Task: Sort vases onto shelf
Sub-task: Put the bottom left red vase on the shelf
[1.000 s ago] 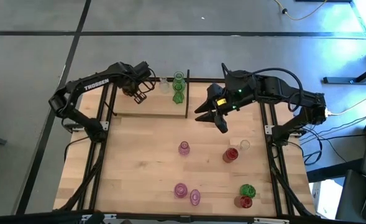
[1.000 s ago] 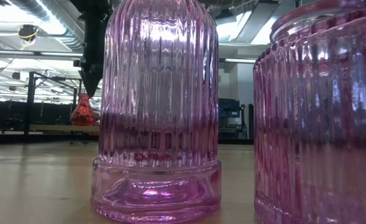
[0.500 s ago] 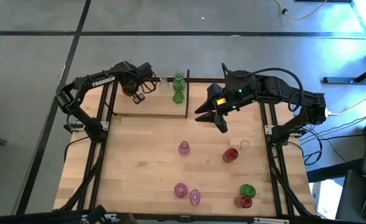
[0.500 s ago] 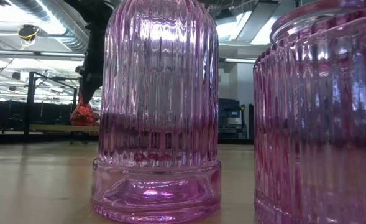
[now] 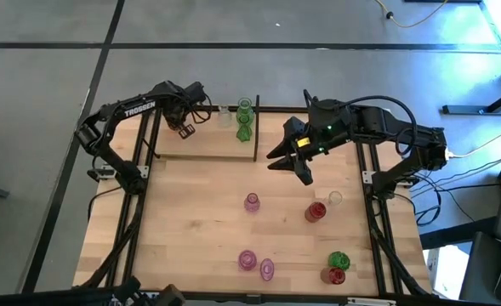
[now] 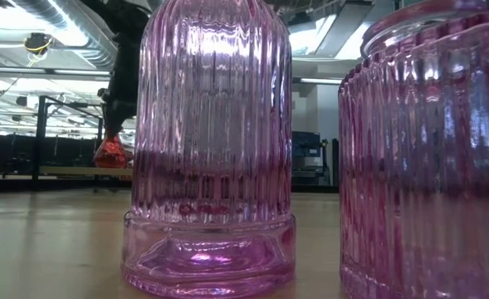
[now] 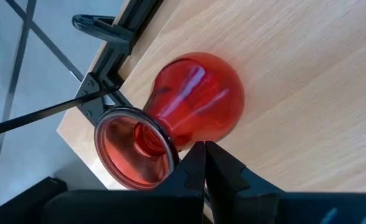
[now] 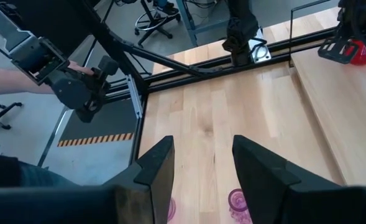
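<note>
We count the shelf (image 5: pixel 201 144) as only partly filled. At its far right corner stand two green vases (image 5: pixel 244 129) with a small clear vase (image 5: pixel 225 116) just beside them, and at the far left end sits a red vase (image 7: pixel 192 102) — the one our left gripper (image 5: pixel 185 129) is busy with. In the left wrist view the red vase is upright on the shelf board near its black corner post, and the gripper's dark fingers (image 7: pixel 198 171) lie close together right against the vase's flared rim; whether they pinch that rim or have just let go, we cannot tell.

That makes four vases on the shelf. Left on the table we see seven: a pink vase (image 5: pixel 252 201) near the middle, a red one (image 5: pixel 315 211) and a small clear one (image 5: pixel 335 198) to its right, two pink ones (image 5: pixel 257 264) at the near edge, and a green one (image 5: pixel 338 260) touching a dark red one (image 5: pixel 333 275) at the near right.

Our right gripper (image 5: pixel 297 158) hovers over the table just right of the shelf, fingers apart and holding nothing — we judge the task to be roughly a third done.
</note>
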